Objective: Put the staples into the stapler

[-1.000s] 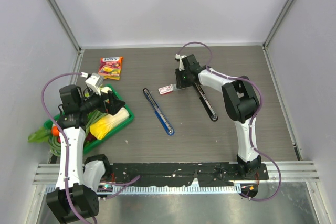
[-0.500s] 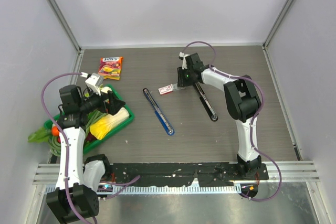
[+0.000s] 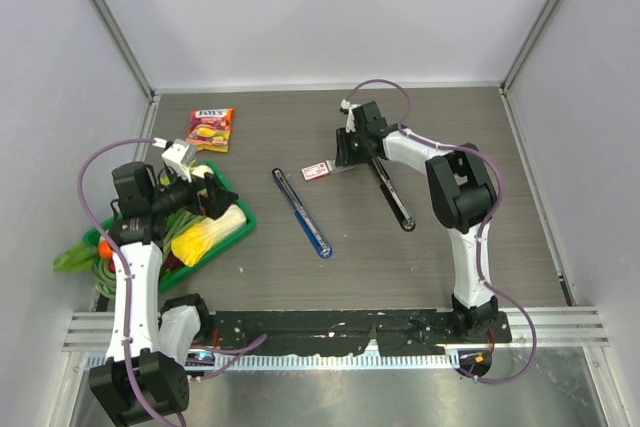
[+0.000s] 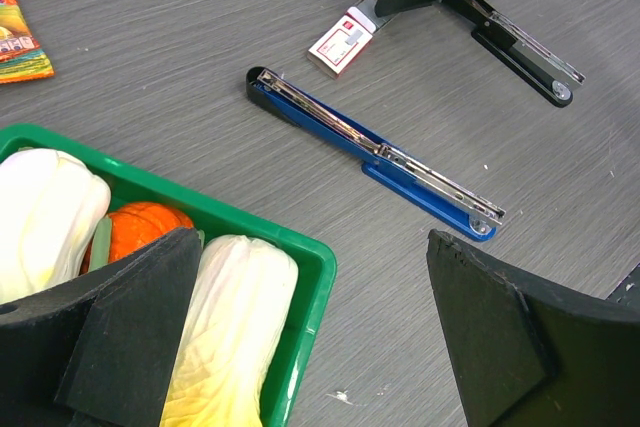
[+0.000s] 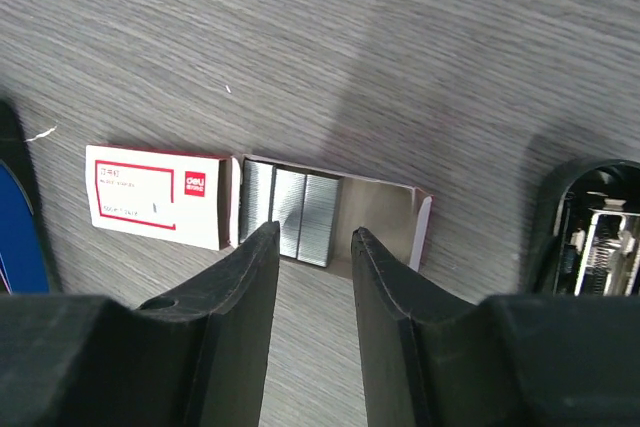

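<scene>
The staples are silvery strips lying in the drawn-out tray of a small red-and-white box. My right gripper hovers just above them, open, its jaws a narrow gap apart with nothing between. From the top view it stands beside the box. An open black stapler lies to the right of the box, with its end showing in the right wrist view. An open blue stapler lies to the left. My left gripper is open wide over the edge of a green tray.
The green tray holds cabbage and an orange vegetable at the left. A candy packet lies behind it. Walls close the table at the back and both sides.
My right gripper has opened slightly wider, staying beside the staple box. The left arm and both staplers have not moved.
</scene>
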You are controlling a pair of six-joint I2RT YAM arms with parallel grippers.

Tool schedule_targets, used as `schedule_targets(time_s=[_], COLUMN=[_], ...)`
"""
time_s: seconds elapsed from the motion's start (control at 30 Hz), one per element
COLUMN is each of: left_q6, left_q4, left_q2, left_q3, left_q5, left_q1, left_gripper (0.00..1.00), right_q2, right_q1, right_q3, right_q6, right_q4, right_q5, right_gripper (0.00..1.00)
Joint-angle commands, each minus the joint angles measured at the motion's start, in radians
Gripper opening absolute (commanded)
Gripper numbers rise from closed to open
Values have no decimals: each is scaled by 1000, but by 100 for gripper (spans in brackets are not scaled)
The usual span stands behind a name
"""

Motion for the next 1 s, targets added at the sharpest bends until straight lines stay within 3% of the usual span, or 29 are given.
schedule_targets(time_s=[0.0,0.3,0.53,0.97], left_q6=[-8,-5,-5,0], left_q4=[45,45,45,43], left_q2=[-10,-11,-13,-10], left_q3=[-6,-7,-6,-7], left_q5=[22,22,22,22], left_q1=[10,10,10,11], left_gripper=[100,100,100,100], right_q2=[-16,10,19,1], right_q1=[21,33,33,33], right_q3=[25,38,36,21], right_q6=[-9,-20,-29,-36], right_q4=[18,-1,-4,24], right_q5=[7,44,51,28], right_gripper=[41,38,15,11])
